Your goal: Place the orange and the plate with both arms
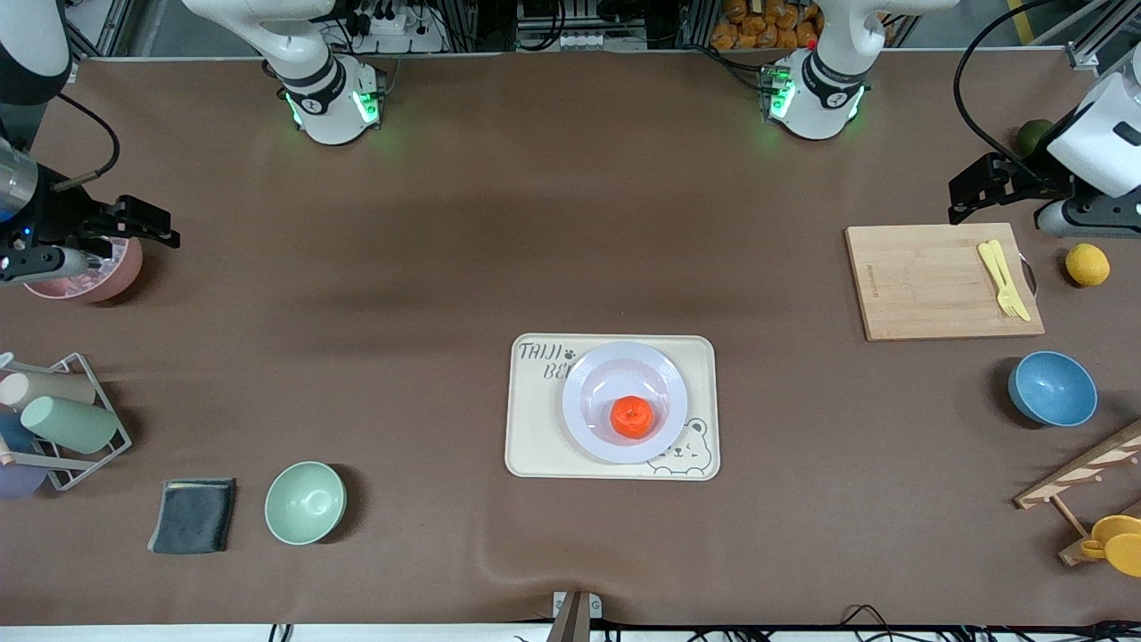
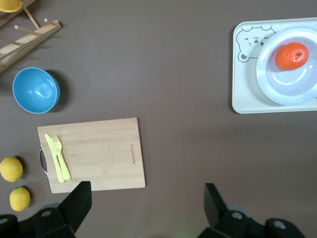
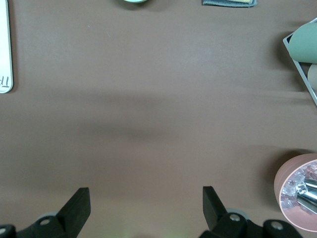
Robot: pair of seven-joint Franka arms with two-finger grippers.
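The orange (image 1: 633,416) lies in the shallow well of the white plate (image 1: 593,392), which rests on the cream bear tray (image 1: 535,437) mid-table. The left wrist view shows the same orange (image 2: 291,55) on the plate (image 2: 285,87). My left gripper (image 1: 963,198) hangs open over the table by the cutting board, at the left arm's end; nothing sits between its fingers (image 2: 147,198). My right gripper (image 1: 156,223) hovers open beside the pink bowl at the right arm's end, and it too holds nothing (image 3: 146,201). Both are well away from the plate.
A wooden cutting board (image 1: 936,281) carries a yellow fork and knife (image 1: 1003,278), with a lemon (image 1: 1087,265), a dark green fruit (image 1: 1034,135), a blue bowl (image 1: 1052,389) and a wooden rack (image 1: 1087,481) nearby. At the right arm's end: pink bowl (image 1: 89,276), cup rack (image 1: 62,419), grey cloth (image 1: 193,515), pale green bowl (image 1: 305,502).
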